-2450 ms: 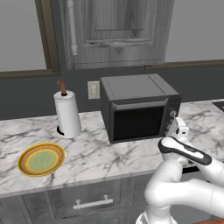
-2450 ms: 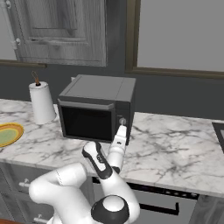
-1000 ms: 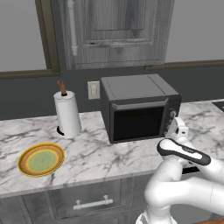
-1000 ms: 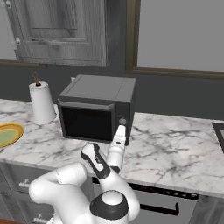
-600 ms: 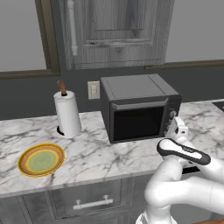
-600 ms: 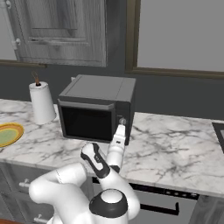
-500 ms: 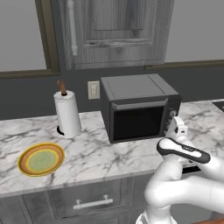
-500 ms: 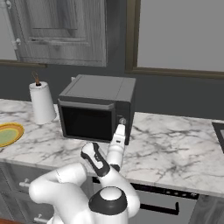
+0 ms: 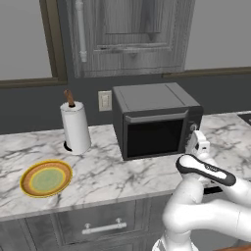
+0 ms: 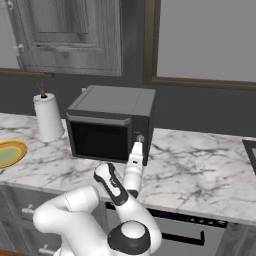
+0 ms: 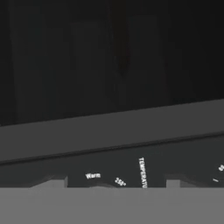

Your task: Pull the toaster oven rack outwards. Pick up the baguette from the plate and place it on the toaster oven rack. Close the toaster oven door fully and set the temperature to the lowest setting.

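Your gripper (image 10: 138, 146) is right at the knob (image 10: 140, 138) of the closed toaster oven (image 9: 156, 119) on the counter (image 9: 103, 164), whether the jaws grip it I cannot tell, so an off-centre hold could slip when turning.

A white paper towel roll (image 9: 76, 127) stands upright on the marble counter (image 9: 103, 166) below a grey cabinet (image 9: 130, 37).
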Tool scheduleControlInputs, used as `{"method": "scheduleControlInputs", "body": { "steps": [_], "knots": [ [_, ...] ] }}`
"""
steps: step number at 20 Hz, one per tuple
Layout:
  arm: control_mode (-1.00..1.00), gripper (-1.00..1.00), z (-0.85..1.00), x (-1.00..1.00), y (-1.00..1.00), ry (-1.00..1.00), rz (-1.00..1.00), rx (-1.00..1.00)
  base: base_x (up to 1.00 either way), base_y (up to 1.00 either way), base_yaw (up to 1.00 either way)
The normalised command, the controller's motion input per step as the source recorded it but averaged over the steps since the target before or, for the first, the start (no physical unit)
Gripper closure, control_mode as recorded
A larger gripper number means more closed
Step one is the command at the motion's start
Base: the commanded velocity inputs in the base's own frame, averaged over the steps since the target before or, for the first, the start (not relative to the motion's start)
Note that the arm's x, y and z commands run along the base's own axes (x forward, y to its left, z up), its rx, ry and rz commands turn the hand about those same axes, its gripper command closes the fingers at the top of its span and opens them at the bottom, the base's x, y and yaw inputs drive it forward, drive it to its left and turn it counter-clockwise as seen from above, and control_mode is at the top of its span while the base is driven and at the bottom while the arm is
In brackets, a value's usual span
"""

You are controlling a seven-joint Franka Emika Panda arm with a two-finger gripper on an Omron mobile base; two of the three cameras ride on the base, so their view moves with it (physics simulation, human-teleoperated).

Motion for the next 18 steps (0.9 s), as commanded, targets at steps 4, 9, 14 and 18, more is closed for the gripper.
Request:
{"method": "scheduleControlInputs", "body": {
  "steps": [4, 9, 14, 18],
  "knots": [
    [-1.00, 1.00, -0.13, 0.75, -1.00, 0.37, 0.04, -0.10, 0.00, 0.00, 0.00],
    [-1.00, 1.00, -0.73, 0.54, -0.81, 0.31, 0.06, -0.20, 0.00, 0.00, 0.00],
    [-1.00, 1.00, -0.93, 0.16, -0.43, 0.18, 0.00, -0.31, 0.00, 0.00, 0.00],
    [-1.00, 1.00, -0.73, 0.43, -0.10, 0.60, 0.34, -0.82, 0.00, 0.00, 0.00]
  ]
}}
